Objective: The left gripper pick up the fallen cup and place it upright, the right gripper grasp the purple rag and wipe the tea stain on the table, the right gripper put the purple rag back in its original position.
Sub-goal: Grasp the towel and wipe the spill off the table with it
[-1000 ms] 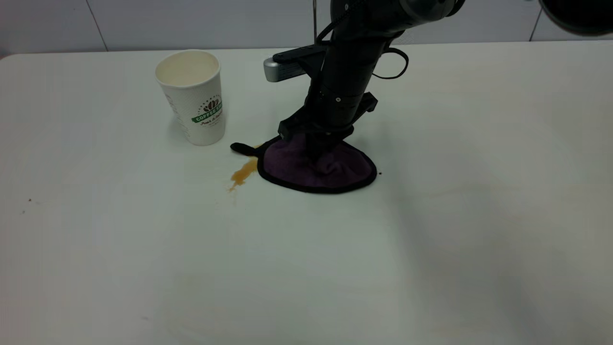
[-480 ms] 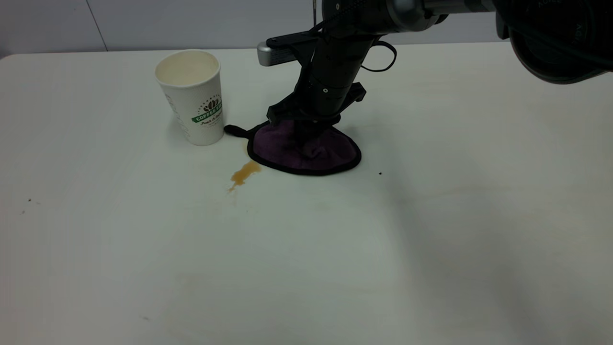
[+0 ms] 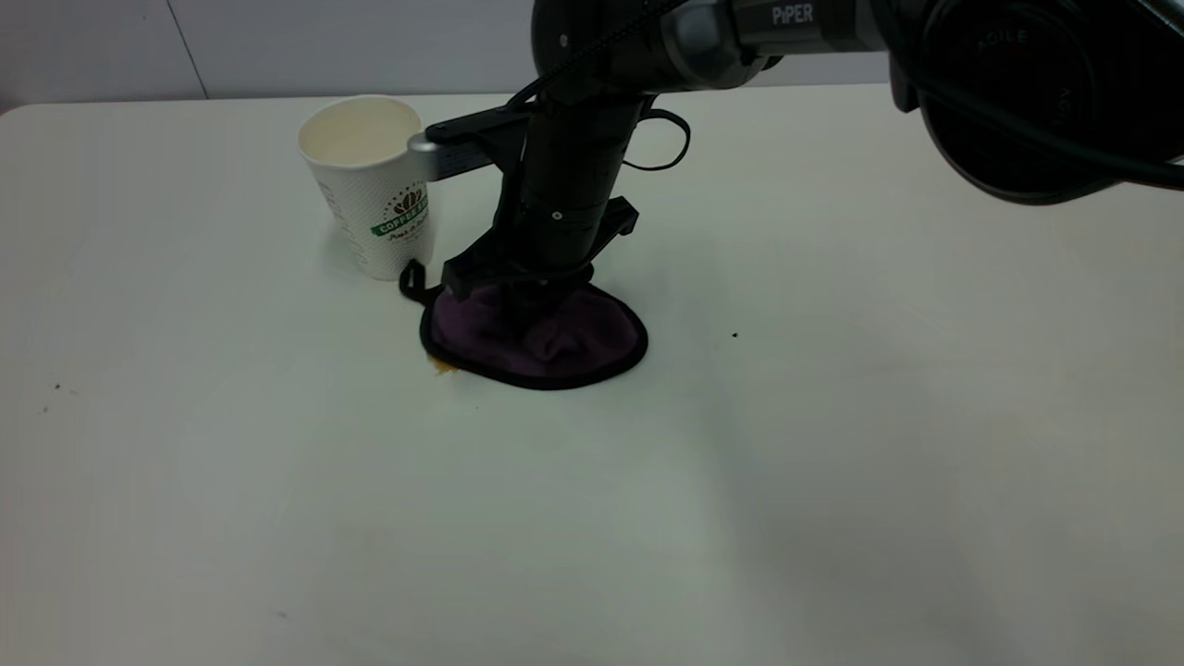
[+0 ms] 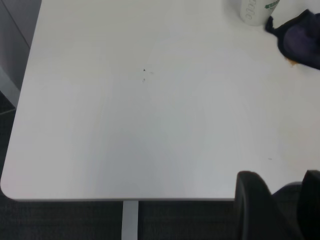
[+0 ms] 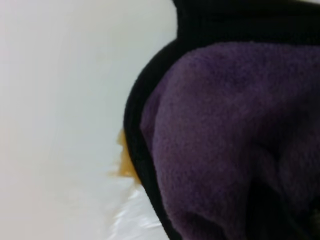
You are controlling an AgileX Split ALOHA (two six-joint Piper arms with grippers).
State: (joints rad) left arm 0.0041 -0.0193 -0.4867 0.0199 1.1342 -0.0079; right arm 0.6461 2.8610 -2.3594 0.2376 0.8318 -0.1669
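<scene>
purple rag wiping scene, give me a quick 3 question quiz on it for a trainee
1. True or false: the cup is lying on its side.
2. What does the right gripper press onto the table? A) a sponge B) the purple rag C) a paper towel
3. Fill in: a sliver of the tea stain shows at the rag's edge on the ____ arm's side.

Key
1. False; it stands upright, mouth up.
2. B; the arm comes down onto the rag's middle, bunching it.
3. Left; the rest is hidden under the rag. The left gripper sits off by the table's edge.
</scene>
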